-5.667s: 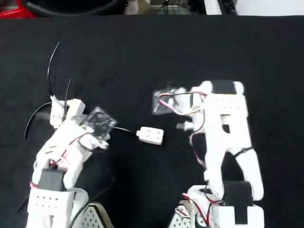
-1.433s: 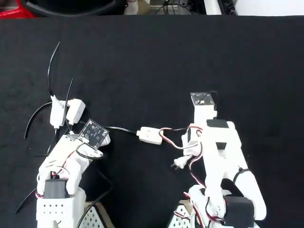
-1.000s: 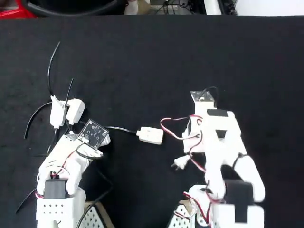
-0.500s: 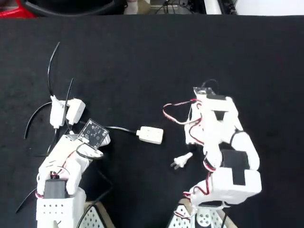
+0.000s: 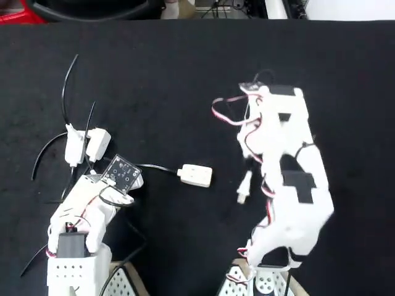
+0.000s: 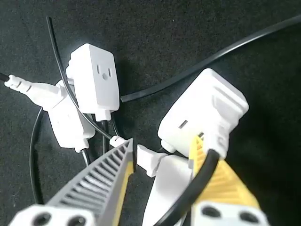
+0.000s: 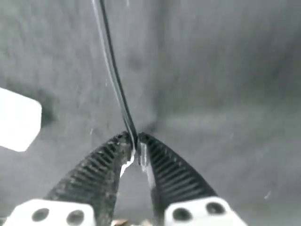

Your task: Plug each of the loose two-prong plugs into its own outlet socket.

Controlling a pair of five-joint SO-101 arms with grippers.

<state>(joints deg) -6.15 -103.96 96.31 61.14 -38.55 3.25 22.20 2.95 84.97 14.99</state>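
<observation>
Black table: small white plug, thin black cord.

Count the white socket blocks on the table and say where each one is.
4. Socket one and socket two lie side by side beyond the left pincer; socket three sits right by that pincer; socket four lies alone mid-table. Others may be hidden.

A black table carries a white socket on a cord mid-table and, at left, two touching white blocks. A plug possibly rests there too.
</observation>
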